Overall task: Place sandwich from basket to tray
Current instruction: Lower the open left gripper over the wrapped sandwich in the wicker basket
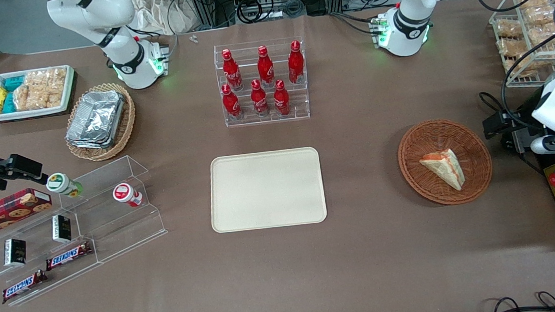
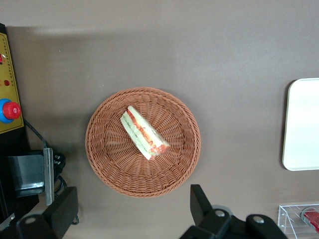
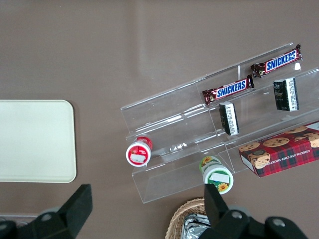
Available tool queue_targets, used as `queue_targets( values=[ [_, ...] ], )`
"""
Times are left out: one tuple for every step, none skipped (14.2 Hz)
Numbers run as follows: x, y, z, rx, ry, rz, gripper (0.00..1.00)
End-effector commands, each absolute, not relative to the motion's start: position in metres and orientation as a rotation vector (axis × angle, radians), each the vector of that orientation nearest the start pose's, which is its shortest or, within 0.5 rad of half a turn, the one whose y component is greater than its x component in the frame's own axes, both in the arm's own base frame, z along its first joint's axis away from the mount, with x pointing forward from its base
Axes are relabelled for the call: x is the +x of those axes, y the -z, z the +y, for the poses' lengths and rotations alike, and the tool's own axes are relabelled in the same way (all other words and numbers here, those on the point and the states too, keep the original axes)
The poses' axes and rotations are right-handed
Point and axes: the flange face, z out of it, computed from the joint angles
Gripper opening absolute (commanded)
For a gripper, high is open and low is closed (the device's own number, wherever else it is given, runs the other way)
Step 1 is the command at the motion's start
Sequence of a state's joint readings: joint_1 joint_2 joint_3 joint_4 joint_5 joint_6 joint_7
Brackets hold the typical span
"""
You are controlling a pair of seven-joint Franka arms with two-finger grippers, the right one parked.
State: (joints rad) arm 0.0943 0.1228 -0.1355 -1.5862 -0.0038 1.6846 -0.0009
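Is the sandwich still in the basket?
Yes. The sandwich lies inside the basket; the tray is bare. The open gripper hangs above the basket's edge.

Woven wicker, matt plastic and soft bread on a brown matt bench

The basket (image 1: 445,161) is rough reddish-brown woven wicker; the sandwich (image 1: 443,167) in it has pale, soft-looking bread. The tray (image 1: 266,189) looks like smooth cream plastic with a matt finish. The bench (image 1: 366,249) has a dull brown cover without shine. The gripper (image 2: 132,211), held above the basket with its fingers (image 2: 202,201) spread wide, is black matt plastic. Farther from the front camera, the red bottles (image 1: 261,81) are glossy in a clear, shiny plastic rack (image 1: 303,111).
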Motion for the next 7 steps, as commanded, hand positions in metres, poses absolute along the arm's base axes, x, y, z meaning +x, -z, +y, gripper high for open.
queue_targets(
  values=[
    [0.598,-0.563,-0.025,-3.166,-0.06,0.085,1.0],
    [0.598,-0.562,-0.025,-3.167,-0.062,0.084,1.0],
    [0.598,-0.562,-0.028,-3.171,-0.063,0.072,1.0],
    [0.598,-0.558,-0.034,-3.17,-0.078,-0.003,1.0],
    [0.598,-0.552,-0.041,-3.156,-0.097,-0.182,1.0],
    [0.596,-0.543,-0.042,-3.144,-0.115,-0.351,1.0],
    [0.595,-0.533,-0.043,-3.126,-0.137,-0.465,1.0]
  ],
)
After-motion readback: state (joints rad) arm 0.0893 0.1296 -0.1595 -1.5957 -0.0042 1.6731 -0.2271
